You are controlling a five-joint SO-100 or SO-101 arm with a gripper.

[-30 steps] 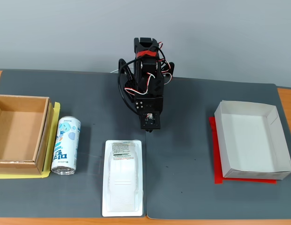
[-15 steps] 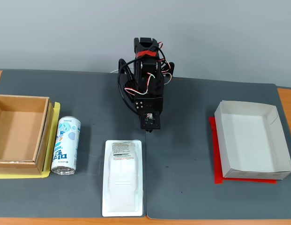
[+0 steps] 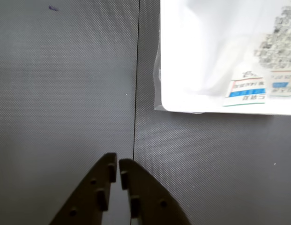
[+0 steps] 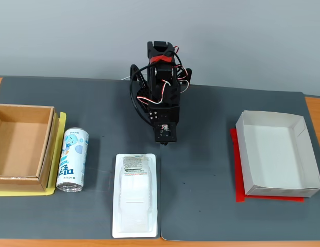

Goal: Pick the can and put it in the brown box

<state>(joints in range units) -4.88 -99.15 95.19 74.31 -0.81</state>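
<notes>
The can lies on its side on the dark mat in the fixed view, white with light-blue graphics, just right of the brown box, which stands open and empty at the left edge. The arm is folded at the back centre, and my gripper points down at the mat, well right of the can. The wrist view shows the gripper shut with nothing between its fingers, over bare mat beside a seam. Neither the can nor the brown box appears in the wrist view.
A flat white plastic tray package lies at the front centre, and its corner fills the upper right of the wrist view. A white paper box sits on red tape at the right.
</notes>
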